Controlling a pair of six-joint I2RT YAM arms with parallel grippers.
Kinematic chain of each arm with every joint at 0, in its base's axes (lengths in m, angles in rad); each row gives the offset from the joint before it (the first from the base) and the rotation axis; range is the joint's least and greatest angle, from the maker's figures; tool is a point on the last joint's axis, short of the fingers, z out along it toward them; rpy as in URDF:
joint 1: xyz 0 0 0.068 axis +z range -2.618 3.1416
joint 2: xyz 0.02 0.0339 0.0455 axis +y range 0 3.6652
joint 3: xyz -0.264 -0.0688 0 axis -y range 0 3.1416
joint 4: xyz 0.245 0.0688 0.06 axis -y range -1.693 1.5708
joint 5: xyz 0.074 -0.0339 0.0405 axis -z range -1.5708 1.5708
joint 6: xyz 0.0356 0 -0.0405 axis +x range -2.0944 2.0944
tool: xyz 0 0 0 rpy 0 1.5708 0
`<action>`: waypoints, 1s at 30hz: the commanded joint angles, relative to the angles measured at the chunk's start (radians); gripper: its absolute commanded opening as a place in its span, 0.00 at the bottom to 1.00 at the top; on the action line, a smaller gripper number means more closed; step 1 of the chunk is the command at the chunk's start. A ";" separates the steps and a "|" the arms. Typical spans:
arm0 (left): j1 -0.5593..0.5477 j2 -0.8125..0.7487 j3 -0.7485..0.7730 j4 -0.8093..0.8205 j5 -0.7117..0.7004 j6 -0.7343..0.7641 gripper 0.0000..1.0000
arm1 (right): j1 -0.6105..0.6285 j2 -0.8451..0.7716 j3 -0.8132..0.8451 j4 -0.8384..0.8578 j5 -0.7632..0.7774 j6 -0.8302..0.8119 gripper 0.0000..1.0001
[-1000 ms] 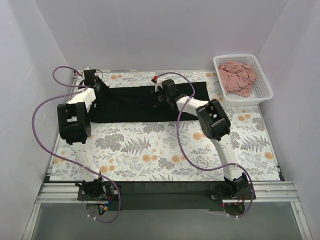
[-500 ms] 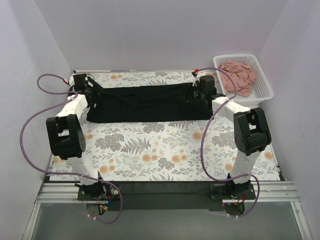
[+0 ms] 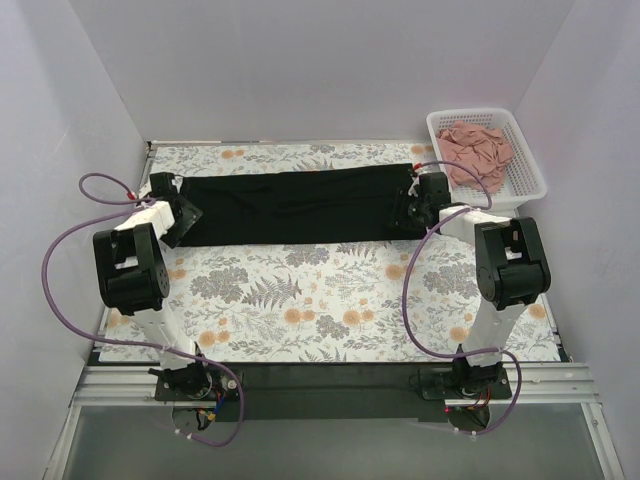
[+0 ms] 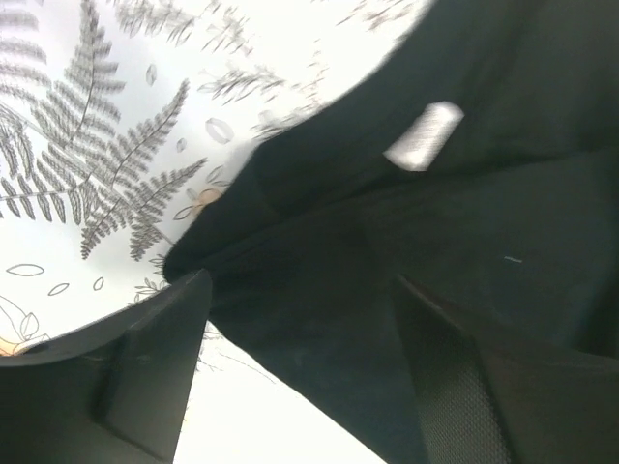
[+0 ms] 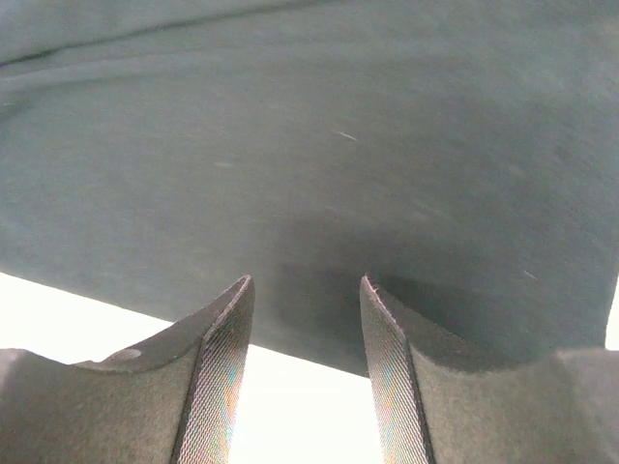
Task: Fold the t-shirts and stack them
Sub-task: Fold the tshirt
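Observation:
The black t-shirt (image 3: 300, 205) lies as a long flat band across the far half of the table. My left gripper (image 3: 181, 217) is at its left near corner, jaws open; in the left wrist view (image 4: 300, 290) black cloth (image 4: 464, 222) with a white label (image 4: 423, 135) lies under and between the fingers. My right gripper (image 3: 409, 213) is at the shirt's right end, jaws open; in the right wrist view (image 5: 306, 282) the fingertips sit at the edge of the black cloth (image 5: 309, 145). The pink t-shirt (image 3: 475, 152) lies crumpled in the basket.
The white lattice basket (image 3: 525, 185) stands at the far right corner, next to the right arm. The floral table cover (image 3: 320, 300) spreads in front of the shirt. Purple cables loop beside both arms. Walls close in on both sides.
Both grippers have moved outward along the shirt, the right from its middle to its right end, the left down to the left near corner. The black shirt now lies stretched longer and flatter.

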 commanded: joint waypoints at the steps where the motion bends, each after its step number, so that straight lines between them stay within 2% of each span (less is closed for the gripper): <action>1: -0.001 0.041 0.014 -0.063 -0.067 0.013 0.69 | -0.048 -0.018 -0.036 0.006 0.019 0.026 0.54; 3: 0.004 0.070 0.018 -0.078 -0.081 0.000 0.62 | -0.062 -0.010 -0.044 0.006 0.021 0.033 0.54; 4: 0.007 0.076 0.020 -0.098 -0.086 -0.003 0.54 | -0.070 -0.007 -0.049 0.005 0.022 0.035 0.54; 6: 0.016 0.093 0.018 -0.121 -0.104 -0.018 0.46 | -0.087 0.001 -0.062 -0.003 0.032 0.047 0.54; 8: 0.028 0.095 0.001 -0.146 -0.112 -0.026 0.31 | -0.107 0.002 -0.076 -0.018 0.036 0.058 0.53; 12: 0.080 0.074 -0.040 -0.159 -0.120 -0.039 0.14 | -0.133 -0.007 -0.128 -0.049 0.059 0.078 0.53; 13: 0.087 0.070 -0.048 -0.164 -0.120 -0.043 0.13 | -0.136 -0.010 -0.136 -0.055 0.061 0.084 0.53; 20: 0.097 0.018 -0.120 -0.202 -0.163 -0.067 0.12 | -0.148 -0.117 -0.271 -0.143 0.069 0.067 0.54; 24: 0.105 -0.073 -0.169 -0.212 -0.180 -0.093 0.17 | -0.147 -0.218 -0.395 -0.189 0.098 0.032 0.56; 27: 0.107 -0.179 -0.209 -0.189 -0.169 -0.113 0.28 | -0.148 -0.326 -0.490 -0.204 0.113 0.014 0.57; 28: 0.105 -0.204 -0.232 -0.181 -0.169 -0.118 0.35 | -0.150 -0.376 -0.506 -0.221 0.119 0.009 0.57; 30: 0.105 -0.276 -0.246 -0.179 -0.169 -0.121 0.39 | -0.145 -0.430 -0.516 -0.242 0.131 -0.012 0.57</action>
